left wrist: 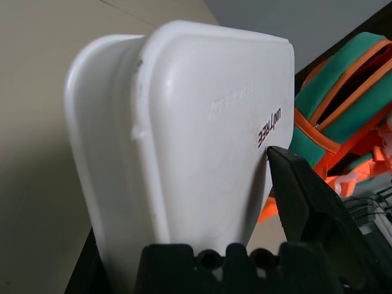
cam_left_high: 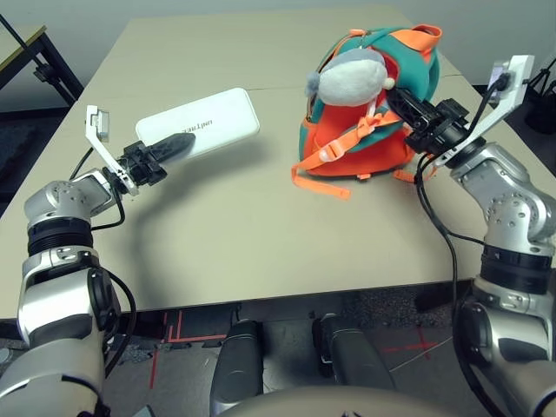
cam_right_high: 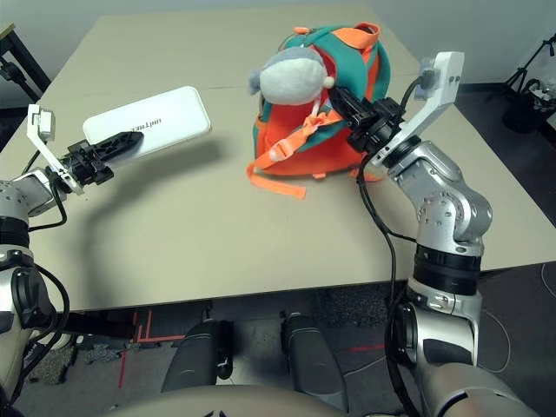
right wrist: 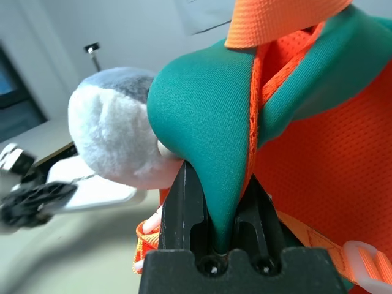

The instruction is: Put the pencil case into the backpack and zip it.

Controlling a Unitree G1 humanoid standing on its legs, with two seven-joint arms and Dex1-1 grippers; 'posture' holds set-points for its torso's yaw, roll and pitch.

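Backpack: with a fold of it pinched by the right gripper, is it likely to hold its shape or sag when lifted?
Probably sags: the backpack's teal fabric folds thin inside the shut right gripper. Its orange straps trail limp on the table, so they would likely dangle. The plush toy may swing.

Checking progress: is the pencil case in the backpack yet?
Out. The pencil case is clamped in the left gripper, apart from the backpack.

A beige table point(cam_left_high: 217, 252) stands on dark floor point(cam_left_high: 17, 143) with red tape marks point(cam_left_high: 174, 334) beneath.
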